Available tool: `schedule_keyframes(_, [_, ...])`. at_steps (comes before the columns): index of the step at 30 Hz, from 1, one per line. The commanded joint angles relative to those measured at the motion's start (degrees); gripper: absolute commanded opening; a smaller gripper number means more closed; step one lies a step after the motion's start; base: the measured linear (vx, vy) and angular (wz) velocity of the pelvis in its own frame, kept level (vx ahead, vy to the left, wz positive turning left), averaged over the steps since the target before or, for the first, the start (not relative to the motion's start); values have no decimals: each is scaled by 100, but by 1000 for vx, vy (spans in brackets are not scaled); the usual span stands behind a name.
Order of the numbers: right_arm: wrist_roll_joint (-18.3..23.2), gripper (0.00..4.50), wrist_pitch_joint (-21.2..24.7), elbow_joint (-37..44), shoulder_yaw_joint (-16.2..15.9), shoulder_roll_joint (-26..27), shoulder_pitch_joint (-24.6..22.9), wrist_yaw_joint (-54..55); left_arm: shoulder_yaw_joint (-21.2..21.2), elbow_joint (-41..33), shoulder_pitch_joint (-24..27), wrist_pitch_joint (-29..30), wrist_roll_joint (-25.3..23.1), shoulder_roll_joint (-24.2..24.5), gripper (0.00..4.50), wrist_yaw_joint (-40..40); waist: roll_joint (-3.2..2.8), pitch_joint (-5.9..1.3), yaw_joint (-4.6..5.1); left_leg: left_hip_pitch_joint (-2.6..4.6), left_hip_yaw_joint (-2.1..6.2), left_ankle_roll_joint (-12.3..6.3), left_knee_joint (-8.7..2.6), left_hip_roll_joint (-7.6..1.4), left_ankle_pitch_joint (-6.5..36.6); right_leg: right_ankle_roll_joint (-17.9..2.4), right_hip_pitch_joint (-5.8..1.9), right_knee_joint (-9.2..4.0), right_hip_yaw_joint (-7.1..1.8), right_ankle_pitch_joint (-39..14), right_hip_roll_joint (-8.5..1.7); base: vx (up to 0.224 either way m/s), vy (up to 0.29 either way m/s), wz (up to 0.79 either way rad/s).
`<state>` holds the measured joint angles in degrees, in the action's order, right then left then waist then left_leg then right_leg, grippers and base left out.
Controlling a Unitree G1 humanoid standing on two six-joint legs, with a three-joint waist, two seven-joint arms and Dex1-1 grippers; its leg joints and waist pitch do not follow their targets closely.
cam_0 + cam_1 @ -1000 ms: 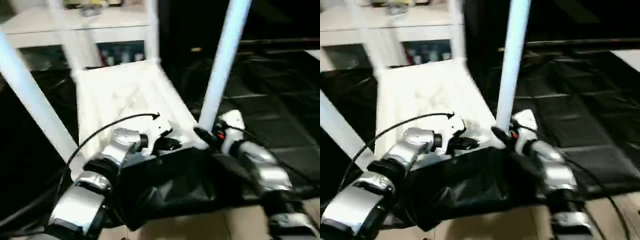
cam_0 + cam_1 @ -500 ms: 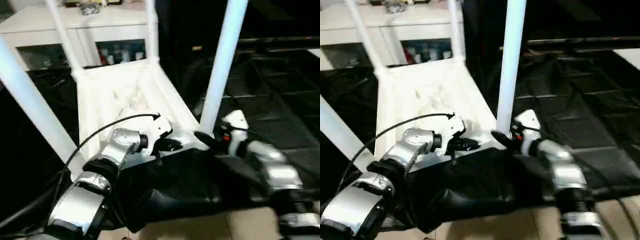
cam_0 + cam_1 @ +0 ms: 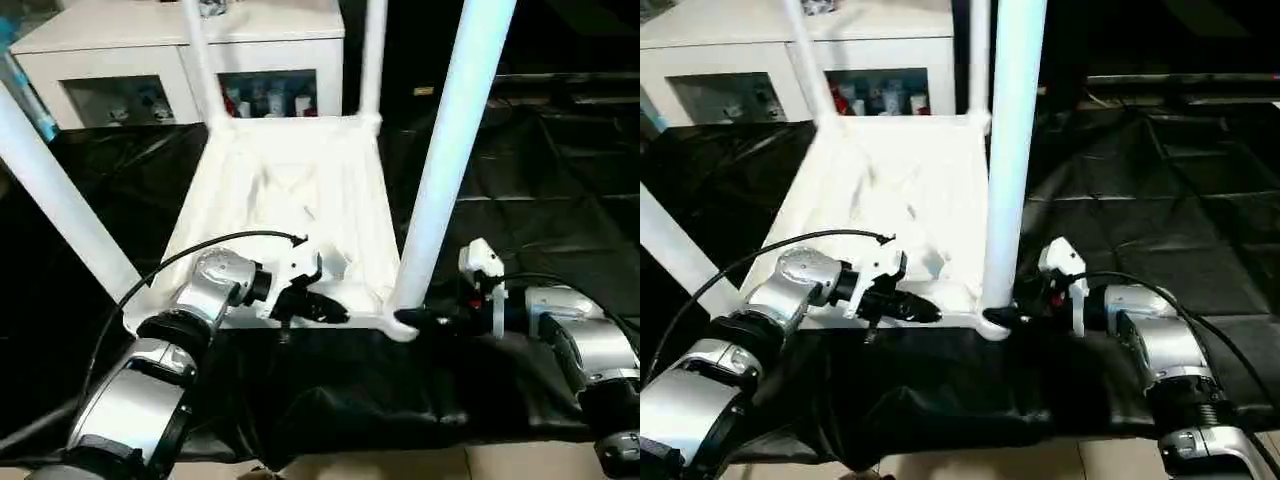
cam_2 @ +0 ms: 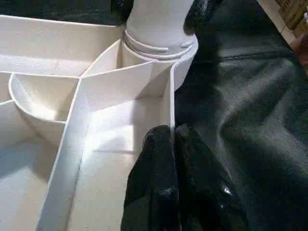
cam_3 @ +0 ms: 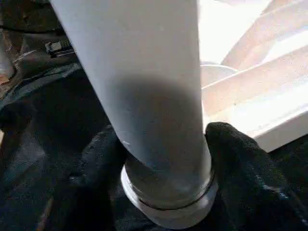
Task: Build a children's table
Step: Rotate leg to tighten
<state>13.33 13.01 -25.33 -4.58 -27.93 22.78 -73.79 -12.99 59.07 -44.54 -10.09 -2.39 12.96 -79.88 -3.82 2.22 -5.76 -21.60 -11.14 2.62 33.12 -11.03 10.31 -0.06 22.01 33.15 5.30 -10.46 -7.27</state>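
The white children's table [image 3: 290, 190] lies upside down on the black work table, ribbed underside up, with four white legs standing in its corner sockets. My left gripper [image 3: 325, 312] is shut on the thin near rim [image 4: 171, 96] of the top, close to the near right socket [image 4: 159, 38]. My right gripper [image 3: 408, 320] is shut on the base of the near right leg [image 3: 450, 150], with a black finger [image 5: 236, 159] on each side of the tube [image 5: 144, 72] just above its collar. The near left leg [image 3: 60, 200] rises at picture left.
The black cover [image 3: 540, 190] stretches to the right and bunches over the near edge below the grippers. A white cabinet [image 3: 180, 40] with small items on its shelves stands behind the table. A strip of pale floor [image 3: 520, 462] shows at the bottom. A black cable [image 3: 180, 262] loops over my left forearm.
The view has shifted and tilted, and the upturned table now sits squarer to me. Both grippers keep their holds, the left on the rim and the right on the leg base.
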Motion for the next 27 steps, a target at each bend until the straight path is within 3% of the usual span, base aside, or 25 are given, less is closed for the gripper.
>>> schedule_keyframes(1, [109,246,147,27,-231,105,-23,-292,-36,-100,-35,-40,37,-13,0,-120,107,-359,-6,91,67,-601,-362,-250,1080,-1575,-251,-274,-207,-638,-213,0,0,0])
schedule_keyframes(8, [116,232,258,107,-309,311,-175,-89,41,-35,-58,-62,-36,-97,0,446,110,-364,-22,77,66,-620,-348,-245,938,-1558,-254,-257,-206,-521,-214,0,0,0])
schedule_keyframes(10, [82,229,264,127,-292,374,-228,85,62,-5,-74,-52,-62,-131,0,640,110,-350,-21,82,64,-579,-359,-242,1059,-1521,-249,-283,-207,-717,-216,0,0,0])
schedule_keyframes(11, [-80,227,209,-13,-212,574,-245,678,122,36,-101,0,-67,-228,0,970,94,-329,-21,95,61,-505,-377,-243,1229,-1466,-237,-316,-211,-990,-219,0,0,0])
schedule_keyframes(13, [-322,224,97,-288,-71,925,-246,1640,211,78,-129,77,-48,-399,0,1396,92,-281,28,124,84,-177,-444,-237,1707,-1227,-205,-393,-211,-1825,-227,0,0,0])
schedule_keyframes(16, [-413,218,29,-462,11,1157,-228,2151,233,74,-121,105,-37,-510,0,1561,90,-254,138,115,132,43,-487,-207,2075,-918,-212,-471,-200,-2611,-235,0,0,0])
schedule_keyframes(17, [-447,218,37,-575,62,1314,-196,2459,216,67,-114,120,-55,-597,0,1666,76,-257,156,109,141,60,-494,-206,2094,-874,-214,-476,-201,-2642,-232,0,0,0])
schedule_keyframes(18, [-498,216,61,-751,103,1602,-124,2928,181,66,-109,135,-96,-778,0,1895,25,-258,201,122,154,92,-506,-204,2197,-850,-200,-485,-195,-2630,-220,0,0,0])
schedule_keyframes(20, [-499,213,89,-925,136,1915,5,3332,161,71,-120,164,-118,-980,0,2137,94,-243,321,122,155,95,-515,-181,2425,-816,-176,-531,-178,-2715,-193,0,0,0])
schedule_keyframes(22, [-547,210,35,-1170,226,2250,198,3853,150,65,-126,182,-124,-1187,0,2323,76,-243,391,141,164,102,-498,-167,2535,-817,-141,-547,-177,-2902,-209,0,0,0])
schedule_keyframes(24, [-676,210,-108,-1387,230,2490,377,4226,128,36,-124,198,-155,-1361,0,2489,68,-228,466,104,196,124,-515,-167,2640,-685,-136,-575,-149,-3127,-213,0,0,0])
schedule_keyframes(25, [-674,210,-205,-1438,218,2568,441,4224,106,-10,-100,198,-156,-1411,0,2468,47,-224,485,114,206,136,-515,-157,2707,-659,-135,-583,-137,-3185,-207,0,0,0])
schedule_keyframes(27, [-588,210,-280,-1385,237,2614,479,4075,65,-64,-65,182,-163,-1430,0,2411,62,-225,515,151,202,87,-502,-141,2832,-610,-103,-635,-140,-3275,-203,0,0,0])
